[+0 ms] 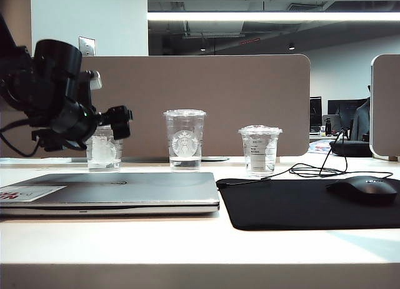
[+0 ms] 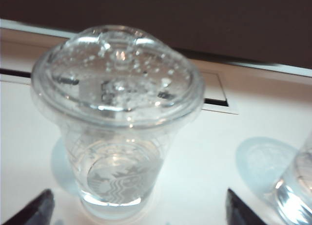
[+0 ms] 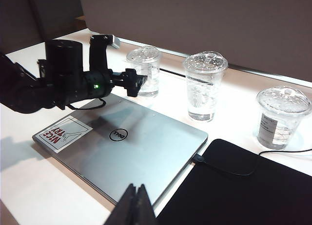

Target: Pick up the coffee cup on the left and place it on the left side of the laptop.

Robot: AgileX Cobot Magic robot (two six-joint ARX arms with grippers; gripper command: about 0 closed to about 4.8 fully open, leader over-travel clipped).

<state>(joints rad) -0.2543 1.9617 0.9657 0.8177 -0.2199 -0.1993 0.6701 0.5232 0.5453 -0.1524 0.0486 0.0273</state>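
Your left gripper (image 2: 136, 220) hangs above the closed laptop (image 1: 112, 190), pointing at the coffee cup (image 1: 104, 150), which stands on the bench (image 1: 187, 245) behind the laptop's far edge, at the left end of the row. Its jaws stand wide, one tip on each side of the cup's base in the left wrist view, with nothing held and no contact visible. The taller cup (image 1: 184, 139) with the round logo stands to the cup's right, and the labelled cup (image 1: 260, 150) further right, behind the black mat (image 1: 306, 204) with the mouse (image 1: 364, 190). Your right gripper (image 3: 132, 208) is held high, back from the laptop's near edge, jaws pressed together, empty.
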